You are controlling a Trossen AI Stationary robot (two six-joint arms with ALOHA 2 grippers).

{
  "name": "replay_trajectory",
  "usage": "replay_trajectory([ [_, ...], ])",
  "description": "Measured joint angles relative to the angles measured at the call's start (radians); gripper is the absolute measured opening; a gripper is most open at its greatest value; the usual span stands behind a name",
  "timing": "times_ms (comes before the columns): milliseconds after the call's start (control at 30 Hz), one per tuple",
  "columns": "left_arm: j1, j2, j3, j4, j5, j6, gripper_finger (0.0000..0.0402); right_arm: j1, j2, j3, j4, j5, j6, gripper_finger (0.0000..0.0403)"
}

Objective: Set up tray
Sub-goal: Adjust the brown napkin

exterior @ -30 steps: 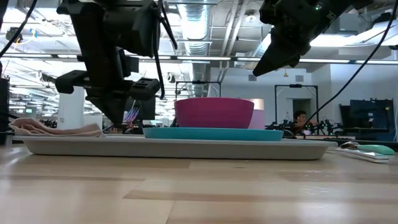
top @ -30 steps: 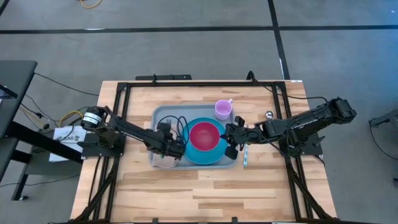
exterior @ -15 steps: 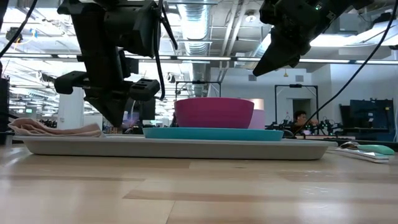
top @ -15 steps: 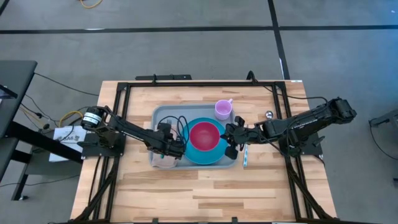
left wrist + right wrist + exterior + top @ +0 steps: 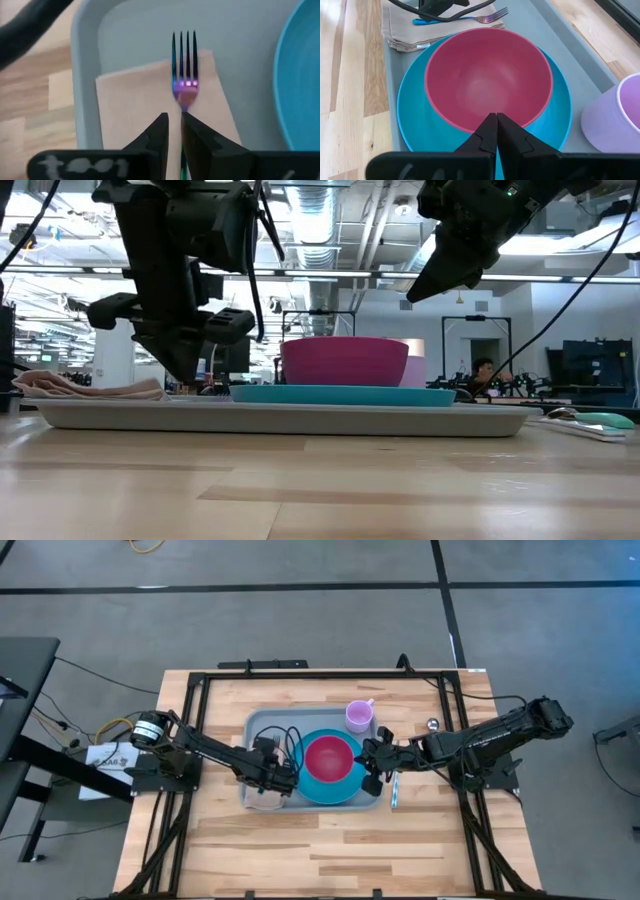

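The pale grey-blue tray (image 5: 262, 725) lies mid-table. On it a bright-blue plate (image 5: 415, 120) carries a magenta bowl (image 5: 328, 758), with a lilac cup (image 5: 360, 716) at the far right corner. A pinkish-beige napkin (image 5: 135, 110) lies flat at the tray's near left, and a fork (image 5: 184, 65) with iridescent tines rests on it. My left gripper (image 5: 174, 125) is low over the napkin, slightly open at the fork. My right gripper (image 5: 372, 768) is shut and hangs in the air by the plate's right edge, touching nothing. My left gripper has its two fingers a little apart at the fork's handle (image 5: 183, 107), just behind the neck. It comes from above and slants down, with the fingers lying along the handle. The fork lies flat on the napkin, tines pointing away from the fingers.
A teal-handled utensil (image 5: 393, 790) lies on the wood just right of the tray, and a small metal piece (image 5: 432, 724) lies farther right. Black frame rails (image 5: 300, 674) border the table. Bare wood stretches along the near side (image 5: 320, 850).
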Motion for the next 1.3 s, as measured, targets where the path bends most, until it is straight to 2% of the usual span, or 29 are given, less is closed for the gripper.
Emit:
replay_trajectory([
  [300, -0.028, 0.0, 0.0, 0.024, 0.081, 0.076, 0.0039, 0.0, 0.0, 0.0, 0.0, 0.0, 0.0, 0.0001],
  [400, -0.047, 0.0, -0.005, 0.049, 0.044, 0.057, 0.0038, 0.0, 0.0, 0.0, 0.0, 0.0, 0.0, 0.0001],
  [500, -0.074, 0.0, -0.042, 0.114, -0.051, 0.055, 0.0024, 0.0, 0.0, 0.0, 0.0, 0.0, 0.0, 0.0001],
  [633, -0.097, 0.0, -0.076, 0.101, -0.103, 0.004, 0.0004, 0.0, 0.0, 0.0, 0.0, 0.0, 0.0, 0.0001],
  [800, -0.119, 0.001, -0.077, 0.066, -0.101, -0.043, 0.0, 0.0, 0.0, 0.0, 0.0, 0.0, 0.0, 0.0001],
  [900, -0.122, 0.001, -0.077, 0.067, -0.06, -0.052, 0.0, 0.0, 0.0, 0.0, 0.0, 0.0, 0.0, 0.0001],
  [1067, -0.129, 0.072, -0.077, 0.084, -0.021, -0.076, 0.0, 0.0, 0.0, 0.0, 0.003, 0.0, 0.0, 0.0001],
  [1300, -0.127, 0.164, -0.075, 0.079, -0.075, -0.142, 0.0, 0.0, 0.0, 0.0, 0.015, 0.0, 0.0, 0.0001],
])
